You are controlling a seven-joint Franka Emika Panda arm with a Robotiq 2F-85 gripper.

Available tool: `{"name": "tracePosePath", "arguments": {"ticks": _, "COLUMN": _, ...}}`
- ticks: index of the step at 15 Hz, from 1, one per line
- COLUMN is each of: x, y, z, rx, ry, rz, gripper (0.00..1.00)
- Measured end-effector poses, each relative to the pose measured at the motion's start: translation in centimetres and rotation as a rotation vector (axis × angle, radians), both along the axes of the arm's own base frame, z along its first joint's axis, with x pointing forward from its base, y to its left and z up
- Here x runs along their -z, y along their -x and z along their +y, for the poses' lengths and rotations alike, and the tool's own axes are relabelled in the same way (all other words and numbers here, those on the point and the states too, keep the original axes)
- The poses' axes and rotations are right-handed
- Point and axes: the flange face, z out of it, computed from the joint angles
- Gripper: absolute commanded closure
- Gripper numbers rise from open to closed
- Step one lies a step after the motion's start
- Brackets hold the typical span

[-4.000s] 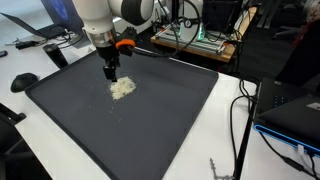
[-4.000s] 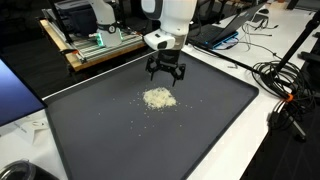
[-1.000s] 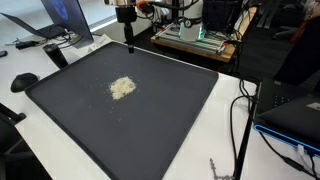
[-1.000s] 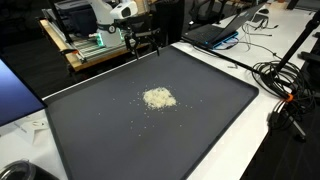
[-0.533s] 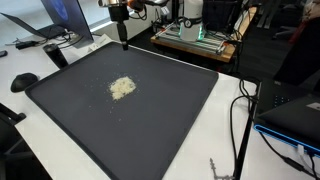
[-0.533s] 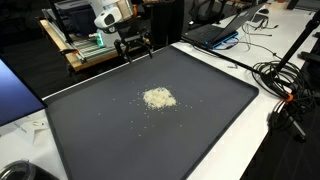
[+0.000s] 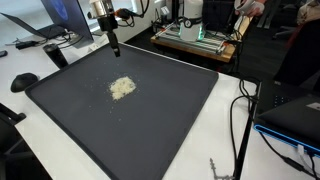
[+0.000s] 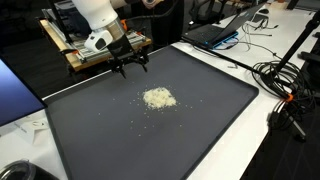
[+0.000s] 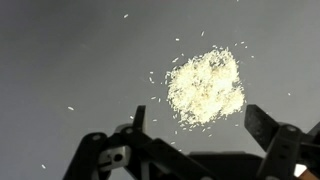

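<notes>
Wrist view: the grain pile (image 9: pixel 205 87) is seen on the grey mat (image 9: pixel 60 50), ahead of the gripper (image 9: pixel 200 128) and roughly in line with the gap between its fingers; stray grains are scattered around it.
Jaws: spread wide apart, with nothing held between them.
Gripper place: in both exterior views the gripper (image 7: pixel 114 50) (image 8: pixel 131 68) is hung over the mat's far edge, pointing down.
Pile place: in both exterior views the pile (image 7: pixel 122 88) (image 8: pixel 158 97) is found near the middle of the mat (image 7: pixel 160 125), well apart from the gripper and untouched by it.
Mat: laid flat on a white table (image 7: pixel 228 135).
Surroundings: a mouse (image 7: pixel 24 81) is set beside the mat; cables (image 8: pixel 285 85) are strewn on the table.
</notes>
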Motion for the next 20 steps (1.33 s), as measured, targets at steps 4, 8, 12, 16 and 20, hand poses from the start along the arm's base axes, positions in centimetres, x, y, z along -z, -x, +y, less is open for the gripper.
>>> {"name": "tracePosePath", "arguments": {"ticks": 4, "x": 1.9, "y": -2.4, "z": -2.7, "rx": -0.040, "ry": -0.040, "rz": 0.013, "gripper": 0.00}}
{"name": "tracePosePath", "arguments": {"ticks": 8, "x": 2.6, "y": -5.0, "z": -5.0, "rx": -0.067, "ry": -0.105, "rz": 0.051, "gripper": 0.00}}
{"name": "tracePosePath", "arguments": {"ticks": 12, "x": 2.2, "y": -8.1, "z": -6.9, "rx": -0.111, "ry": -0.137, "rz": 0.092, "gripper": 0.00}}
{"name": "tracePosePath", "arguments": {"ticks": 16, "x": 1.0, "y": -11.9, "z": -6.9, "rx": -0.153, "ry": -0.094, "rz": 0.149, "gripper": 0.00}}
{"name": "tracePosePath", "arguments": {"ticks": 20, "x": 0.1, "y": -15.8, "z": -4.8, "rx": -0.222, "ry": -0.053, "rz": 0.208, "gripper": 0.00}}
